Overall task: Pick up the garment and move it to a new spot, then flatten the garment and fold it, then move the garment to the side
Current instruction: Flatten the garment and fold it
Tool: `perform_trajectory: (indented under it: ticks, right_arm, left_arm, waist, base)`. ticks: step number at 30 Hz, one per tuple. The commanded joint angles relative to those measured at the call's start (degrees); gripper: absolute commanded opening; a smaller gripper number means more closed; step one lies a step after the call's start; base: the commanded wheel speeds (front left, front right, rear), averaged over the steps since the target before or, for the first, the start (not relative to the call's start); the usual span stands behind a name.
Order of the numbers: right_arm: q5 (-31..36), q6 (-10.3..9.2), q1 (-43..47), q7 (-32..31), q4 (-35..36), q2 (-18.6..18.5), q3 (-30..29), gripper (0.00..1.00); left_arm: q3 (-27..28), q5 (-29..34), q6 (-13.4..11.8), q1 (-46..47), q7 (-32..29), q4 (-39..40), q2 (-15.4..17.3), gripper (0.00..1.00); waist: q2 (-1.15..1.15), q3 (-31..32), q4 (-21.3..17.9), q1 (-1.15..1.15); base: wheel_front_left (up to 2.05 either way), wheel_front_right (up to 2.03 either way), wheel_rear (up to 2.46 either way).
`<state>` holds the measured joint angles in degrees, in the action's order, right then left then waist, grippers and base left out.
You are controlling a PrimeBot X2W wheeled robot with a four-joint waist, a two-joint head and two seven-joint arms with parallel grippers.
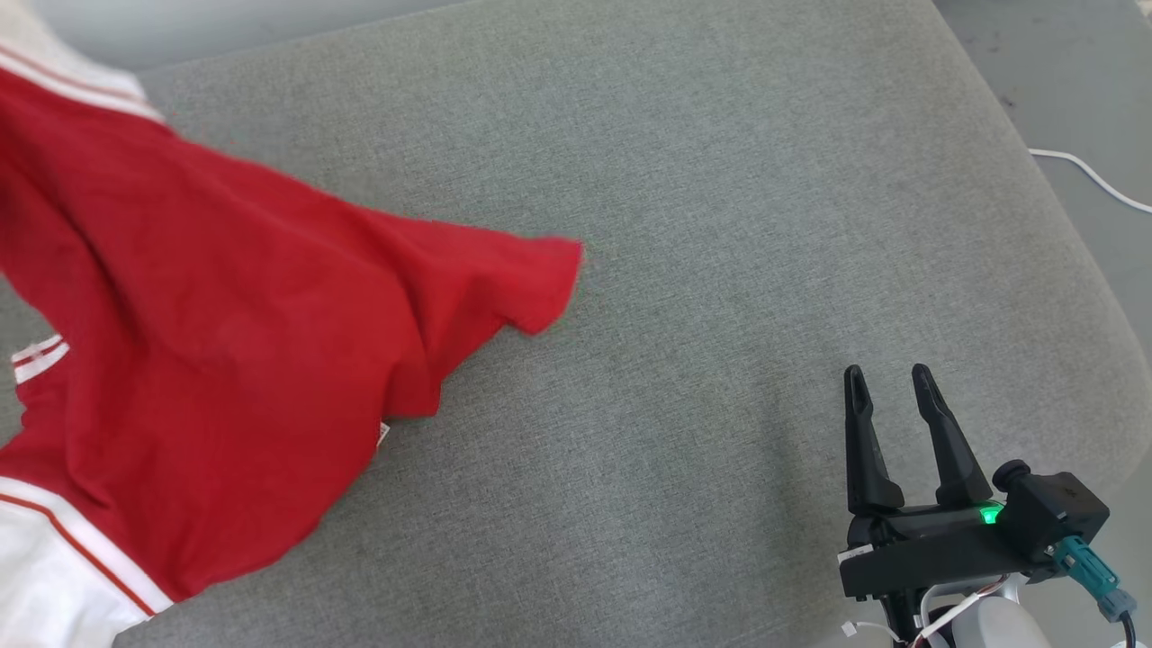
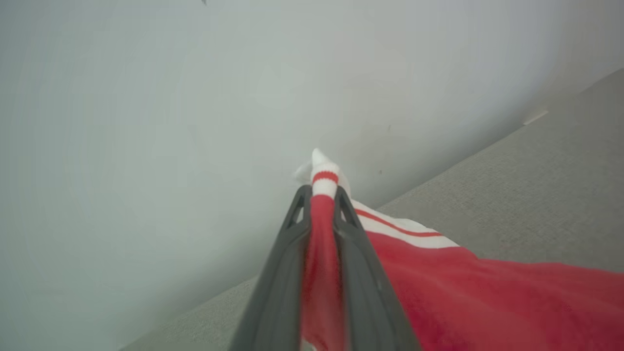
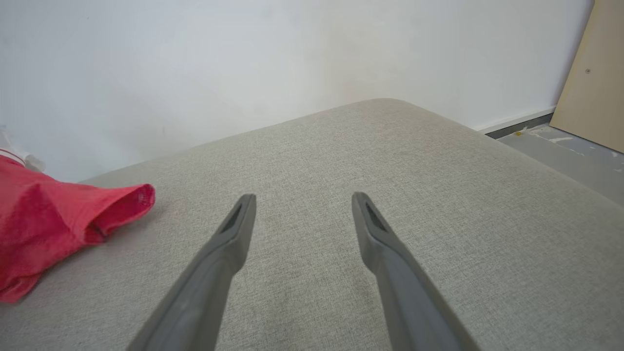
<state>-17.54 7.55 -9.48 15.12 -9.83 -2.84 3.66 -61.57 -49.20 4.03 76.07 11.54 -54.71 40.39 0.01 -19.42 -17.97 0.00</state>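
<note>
Left wrist view puts the left gripper (image 2: 322, 195) closest, its two fingers pinched tight on a white-and-red striped hem of the garment (image 2: 487, 302), which hangs from the grip and spills down onto the grey cushion (image 2: 560, 195). I judge this to be the first step, the carry to a new spot — the cloth is partly raised, its lower folds on the cushion's left part in the head view and a loose red corner reaching toward the middle. The right gripper (image 1: 886, 378) hovers at the near right, fingers spread and holding nothing, well apart from the cloth. The next move likely calls for laying the garment on the bare middle, then a grasp by the right gripper on that loose corner to spread it flat. Room is ample across the middle and right. Farther off, the cushion's rounded right edge drops to the floor (image 3: 560, 146), where a white cable (image 1: 1089, 175) lies, and its far edge meets a pale wall (image 3: 243, 58) — cloth dragged there could slip off
</note>
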Motion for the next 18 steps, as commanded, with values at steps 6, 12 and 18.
perform_trajectory:
  ticks: [6,12,18]
  right_arm:
    - [0.91,-0.13,-0.51,0.05,0.01,-0.07,-0.06,1.00]
    - [1.99,-0.13,0.13,0.05,-0.63,-0.08,-0.33,1.00]
    - [3.22,-0.13,1.44,0.05,-1.10,-0.08,-0.86,1.00]
  left_arm:
    - [0.86,-0.20,-0.16,-2.12,2.85,-1.74,-1.69,1.00]
    - [5.89,0.64,-1.47,-3.57,3.67,3.19,-3.17,1.00]
    - [17.54,3.86,-4.22,-13.44,3.61,14.80,-2.94,1.00]
  waist:
    - [-0.01,0.59,1.53,0.00]
    - [-0.01,3.74,4.27,0.00]
    - [-0.01,7.74,7.46,0.00]
  base:
    - [0.00,0.00,0.00]
    - [0.00,0.00,0.00]
    - [0.00,0.00,0.00]
